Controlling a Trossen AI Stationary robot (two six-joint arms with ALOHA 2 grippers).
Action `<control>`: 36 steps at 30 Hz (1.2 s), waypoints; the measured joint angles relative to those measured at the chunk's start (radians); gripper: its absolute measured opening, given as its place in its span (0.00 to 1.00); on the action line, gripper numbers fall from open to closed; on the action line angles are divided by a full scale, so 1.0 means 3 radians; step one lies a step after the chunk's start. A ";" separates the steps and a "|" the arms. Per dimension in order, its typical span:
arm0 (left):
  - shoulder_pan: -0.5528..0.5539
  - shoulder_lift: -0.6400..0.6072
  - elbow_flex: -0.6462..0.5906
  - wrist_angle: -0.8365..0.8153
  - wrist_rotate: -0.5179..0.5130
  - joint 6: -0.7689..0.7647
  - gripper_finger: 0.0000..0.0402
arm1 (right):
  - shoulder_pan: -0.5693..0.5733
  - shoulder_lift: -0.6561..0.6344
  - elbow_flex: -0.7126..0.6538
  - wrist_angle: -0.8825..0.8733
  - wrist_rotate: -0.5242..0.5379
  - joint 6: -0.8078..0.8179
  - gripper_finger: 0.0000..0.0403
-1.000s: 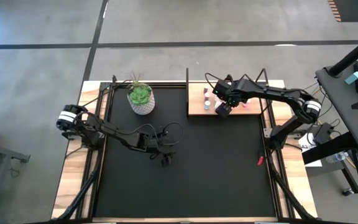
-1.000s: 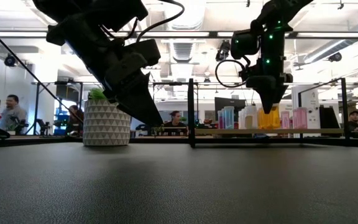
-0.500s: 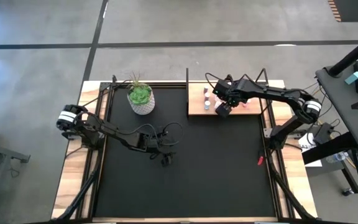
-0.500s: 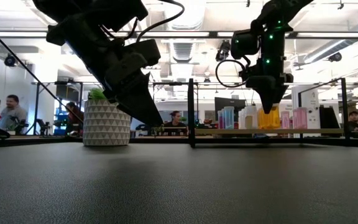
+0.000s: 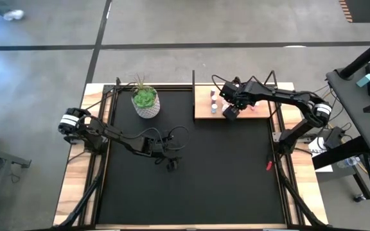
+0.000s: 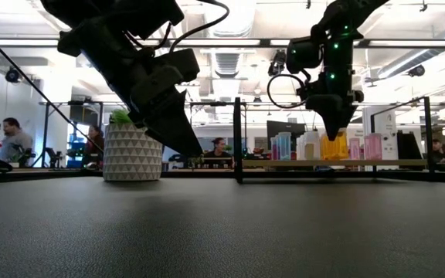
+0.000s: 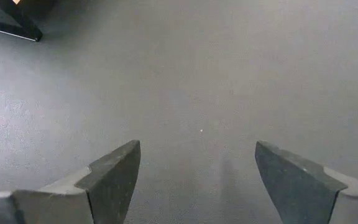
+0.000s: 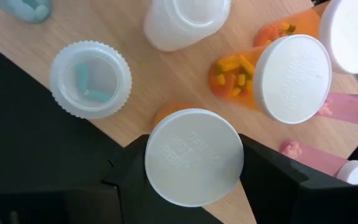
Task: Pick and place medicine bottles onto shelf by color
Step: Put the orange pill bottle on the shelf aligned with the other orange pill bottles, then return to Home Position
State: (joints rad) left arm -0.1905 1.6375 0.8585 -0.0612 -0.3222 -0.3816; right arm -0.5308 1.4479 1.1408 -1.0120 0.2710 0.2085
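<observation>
At upper centre of the high view, the right gripper (image 5: 230, 113) stays clamped on an orange bottle (image 8: 193, 155) above the shelf (image 5: 203, 110); nothing has shifted, release pending. Left gripper (image 7: 197, 180) waits, fingers apart.

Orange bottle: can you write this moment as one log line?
right hand: shut on orange bottle | over shelf | left hand: open, waiting

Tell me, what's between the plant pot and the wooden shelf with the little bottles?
Nothing but bare black mat between the plant pot and the shelf, in the high view. The low view shows one black shelf post there.
</observation>
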 joint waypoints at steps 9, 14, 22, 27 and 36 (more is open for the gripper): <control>0.0000 0.0000 0.0000 0.0000 0.0000 0.0001 0.75 | 0.0000 0.0000 0.0001 0.0015 0.0013 0.0051 0.63; 0.0000 0.0000 0.0000 0.0001 0.0000 0.0001 0.75 | 0.0000 -0.0018 0.0077 -0.0087 0.0060 0.0051 0.67; 0.0003 -0.0210 0.0005 -0.0011 0.0000 0.0213 0.75 | 0.0011 -0.0205 0.0500 -0.0358 0.0069 0.0005 0.67; 0.0002 -0.0732 0.0004 -0.0382 -0.0182 0.0310 0.75 | 0.0114 -0.0536 0.0479 -0.0109 0.0069 -0.0120 0.67; -0.0002 -0.1852 -0.0173 -0.0690 -0.0331 0.0489 0.75 | 0.0474 -0.1262 -0.0057 0.0630 0.0058 -0.0221 0.67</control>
State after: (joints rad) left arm -0.1909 1.0820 0.8065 -0.2681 -0.4215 -0.2347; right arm -0.3885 1.0694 1.1238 -0.8229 0.2885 0.1422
